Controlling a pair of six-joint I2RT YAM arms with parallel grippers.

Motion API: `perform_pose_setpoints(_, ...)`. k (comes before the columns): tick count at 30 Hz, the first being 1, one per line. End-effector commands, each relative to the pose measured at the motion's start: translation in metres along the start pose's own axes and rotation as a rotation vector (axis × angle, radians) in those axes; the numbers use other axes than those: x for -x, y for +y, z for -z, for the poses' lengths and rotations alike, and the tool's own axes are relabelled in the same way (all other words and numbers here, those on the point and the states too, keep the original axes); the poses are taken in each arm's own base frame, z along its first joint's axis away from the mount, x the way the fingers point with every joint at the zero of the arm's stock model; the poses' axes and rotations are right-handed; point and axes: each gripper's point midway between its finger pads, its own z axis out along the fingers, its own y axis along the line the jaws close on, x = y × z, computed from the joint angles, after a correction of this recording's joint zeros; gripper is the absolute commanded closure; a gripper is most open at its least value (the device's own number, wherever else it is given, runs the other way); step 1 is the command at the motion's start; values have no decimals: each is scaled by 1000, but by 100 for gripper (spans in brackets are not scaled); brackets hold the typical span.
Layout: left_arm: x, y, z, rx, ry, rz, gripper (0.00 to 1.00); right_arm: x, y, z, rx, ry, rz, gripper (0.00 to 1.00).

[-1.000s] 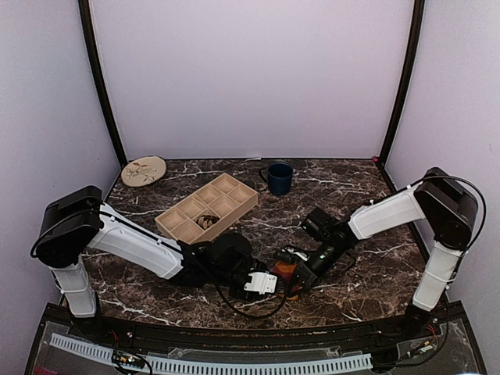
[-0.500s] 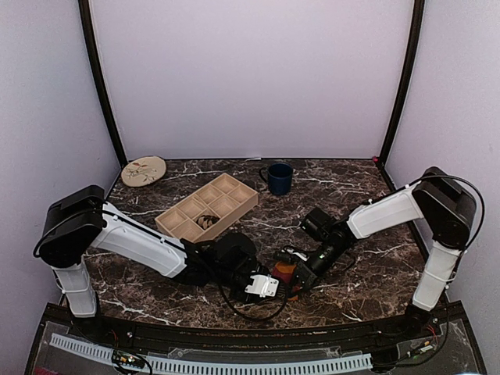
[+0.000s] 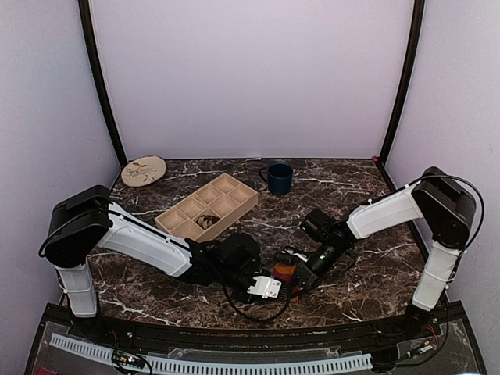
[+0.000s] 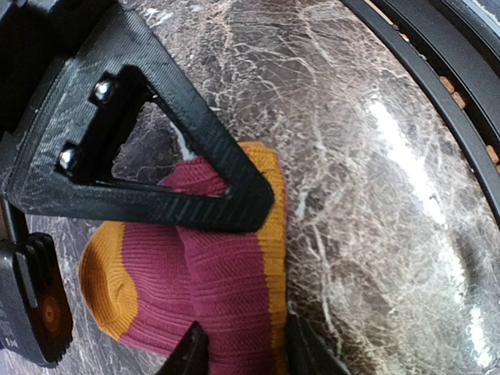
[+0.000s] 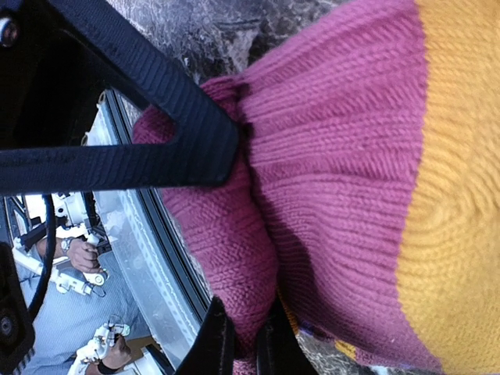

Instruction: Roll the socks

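The purple sock [image 3: 284, 272], banded in orange, lies bunched near the table's front edge between both grippers. In the left wrist view the sock [image 4: 211, 289] has a raised fold, and my left gripper [image 4: 246, 355] has its jaws pressed on either side of that fold. My right gripper [image 5: 242, 340] is shut tight on a pinched ridge of the sock [image 5: 344, 156]. From above, the left gripper [image 3: 269, 287] and right gripper [image 3: 297, 275] nearly touch. A brown-and-tan bundle [image 3: 207, 221], the other sock, sits in one tray compartment.
A tan compartment tray [image 3: 237, 205] stands left of centre, a dark blue mug [image 3: 278, 178] to the right of it, and a patterned round plate [image 3: 144, 170] at the back left. The table's black front rail [image 4: 437, 86] runs close beside the sock.
My left gripper has slid a little toward the front of the table, and its jaws have narrowed onto the fold. The right arm has held still, gripping the sock.
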Motion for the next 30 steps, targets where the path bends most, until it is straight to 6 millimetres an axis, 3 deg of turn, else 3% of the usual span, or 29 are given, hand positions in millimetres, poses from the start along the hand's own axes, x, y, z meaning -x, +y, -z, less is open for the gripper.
perform_pose_setpoints(1,-5,-15,0,-78,24,-4,69,-3,-6,-1,-8,19,-22,100)
perform_pose_setpoints(9,-9,-26,1,-134,36,12,74,1,-6,1,-17,16,-19,97)
perform_pose_setpoints(18,-4,-37,-2,-260,44,91,77,0,-8,8,-73,12,-18,73)
perform_pose_setpoints(30,-9,-25,-7,-361,83,284,79,4,-13,19,-155,-32,-14,63)
